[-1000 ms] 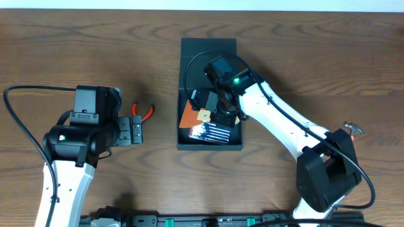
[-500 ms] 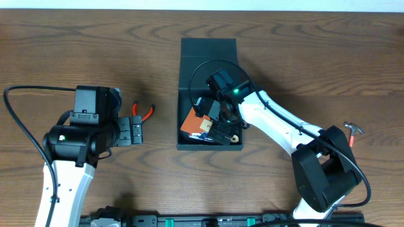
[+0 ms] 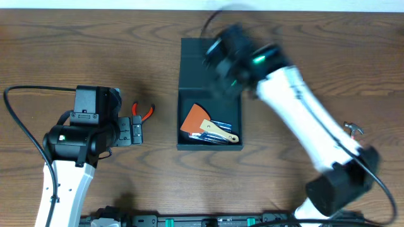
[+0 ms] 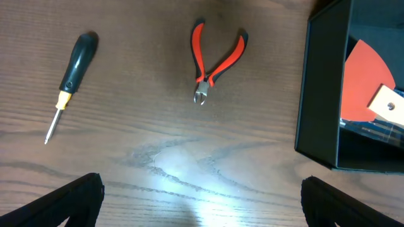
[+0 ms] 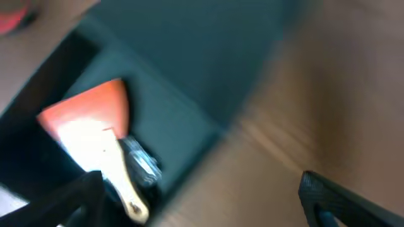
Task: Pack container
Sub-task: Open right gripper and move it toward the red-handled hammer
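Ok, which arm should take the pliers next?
Left. The pliers lie just ahead of the open left gripper, in plain view of its wrist camera. The right gripper is blurred over the container's far end, farther from them.

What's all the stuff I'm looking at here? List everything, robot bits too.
container: one, dark teal-black, table centre, lid open.
scraper: one, orange blade, pale handle, inside the container.
bluish item: one, under the scraper, too unclear to identify.
pliers: one, red handles, on the table left of the container.
screwdriver: one, black handle, yellow collar, left of the pliers.
small tool: one, metallic, beside the right arm, too small to identify.
table: one, brown wood.
left gripper: open, empty, near the pliers.
right gripper: open, empty, above the container, blurred.
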Available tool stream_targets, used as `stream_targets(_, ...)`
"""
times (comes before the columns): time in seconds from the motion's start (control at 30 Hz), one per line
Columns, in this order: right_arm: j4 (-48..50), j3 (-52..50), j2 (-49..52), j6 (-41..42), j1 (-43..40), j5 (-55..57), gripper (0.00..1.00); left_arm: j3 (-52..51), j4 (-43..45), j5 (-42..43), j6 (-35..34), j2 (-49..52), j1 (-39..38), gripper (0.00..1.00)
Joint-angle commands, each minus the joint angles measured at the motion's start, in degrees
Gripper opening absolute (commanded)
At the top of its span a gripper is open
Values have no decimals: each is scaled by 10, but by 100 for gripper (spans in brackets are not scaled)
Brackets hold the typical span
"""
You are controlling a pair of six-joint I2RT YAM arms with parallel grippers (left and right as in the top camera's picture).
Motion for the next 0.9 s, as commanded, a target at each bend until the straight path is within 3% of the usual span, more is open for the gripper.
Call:
stream_targets(0.0,-61,58,-41,197,-94,100,99,9,-2,-6,-3,-4,-1,98)
stream_targets(0.17,-166,62,-58,360,-284,81,99,9,-2,-6,-3,-4,-1,98)
stream_targets(0.37,-169,15,-56,420,-472,-22,99,9,-1,-6,-3,-4,-1,98)
stream_targets(0.57,-100,-83,-55,461,-548,-34,99,9,-1,-7,-3,-4,-1,98)
stream_targets(0.87,64,-257,-53,498,-574,5,99,9,-2,-6,-3,-4,-1,99)
